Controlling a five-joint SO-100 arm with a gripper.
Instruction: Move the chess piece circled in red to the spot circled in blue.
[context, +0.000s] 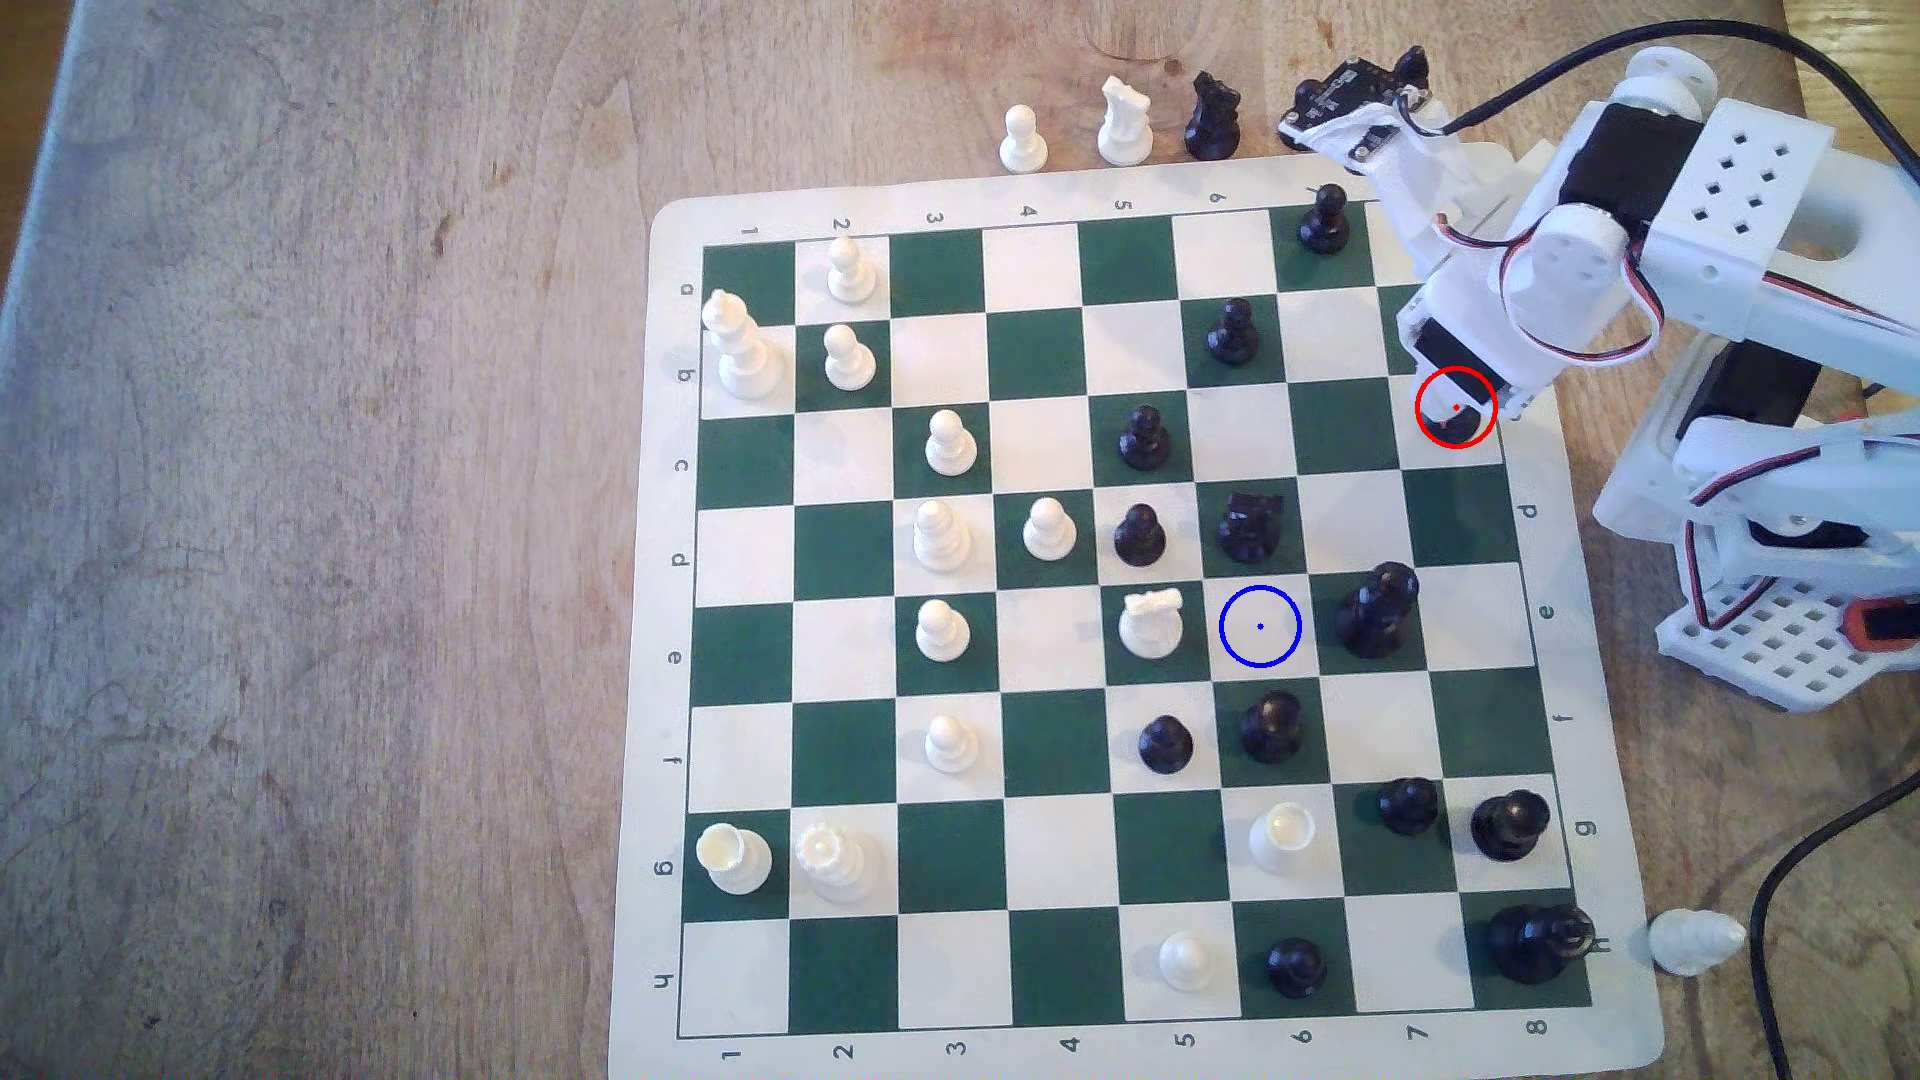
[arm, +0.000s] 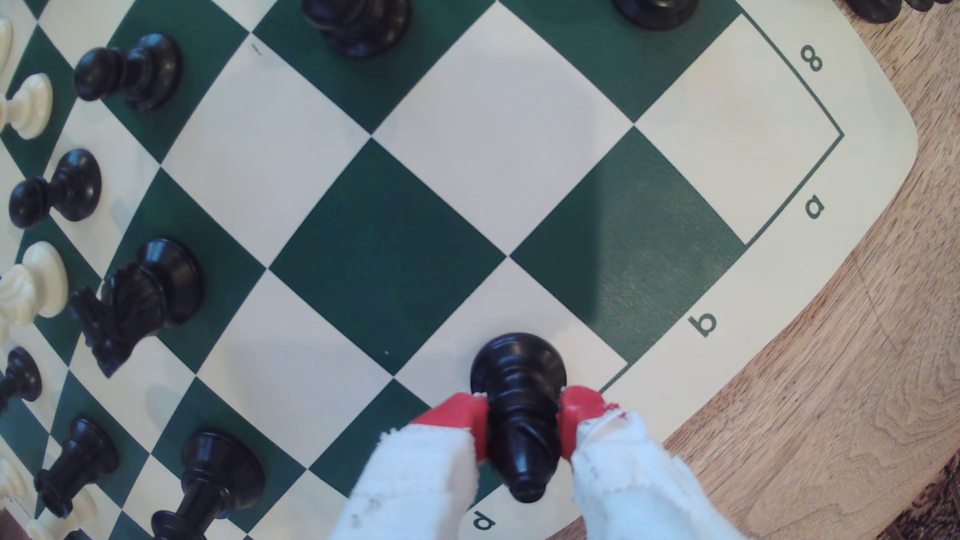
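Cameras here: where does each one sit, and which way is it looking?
Exterior view: off the arm, high above the chessboard, looking down; the white arm enters from this view's right.
Wrist view: on the arm's wrist, looking down past the pincer, whose red fingertips flank the chess piece.
Shared: the same board, that piece inside the red ring, and the black knight.
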